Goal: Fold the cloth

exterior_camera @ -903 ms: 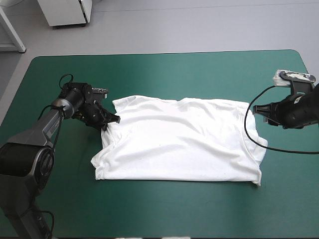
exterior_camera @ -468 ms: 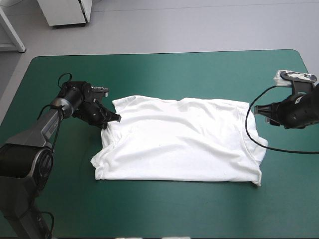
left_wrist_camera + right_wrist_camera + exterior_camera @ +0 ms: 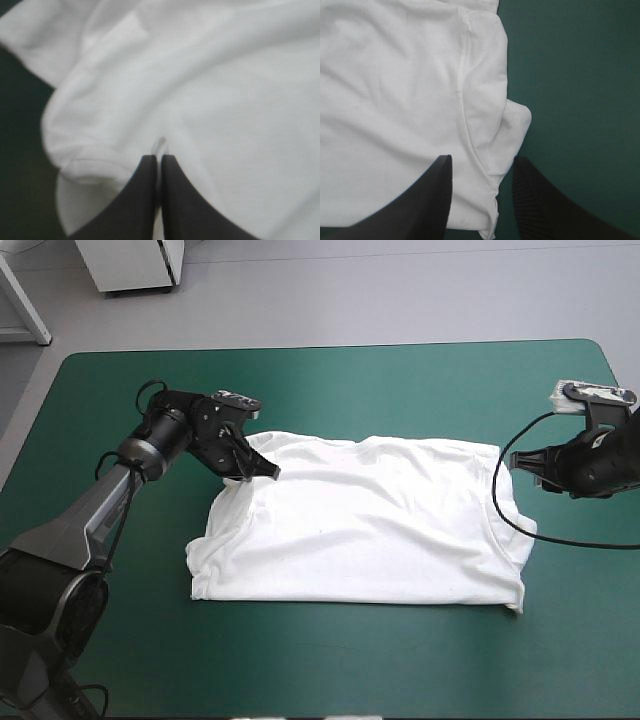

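The white T-shirt [image 3: 370,520] lies spread flat across the middle of the teal-green table. My left gripper [image 3: 262,470] is at the shirt's far left corner, shut on the T-shirt, and a fold of that corner is drawn in over the body. In the left wrist view the black fingers [image 3: 150,195] meet in a point with a pinch of white cloth [image 3: 160,145] between them. My right gripper [image 3: 520,465] hovers at the shirt's right edge, open. In the right wrist view it [image 3: 482,167] straddles the sleeve edge [image 3: 512,125] with cloth under it.
Bare teal-green cover [image 3: 330,390] surrounds the shirt on all sides, widest at the left side. A white cabinet [image 3: 130,265] stands on the floor beyond the table's far left corner.
My left gripper has moved right and slightly toward the far edge, pulling the shirt's left corner inward over the body. The right arm has stayed still.
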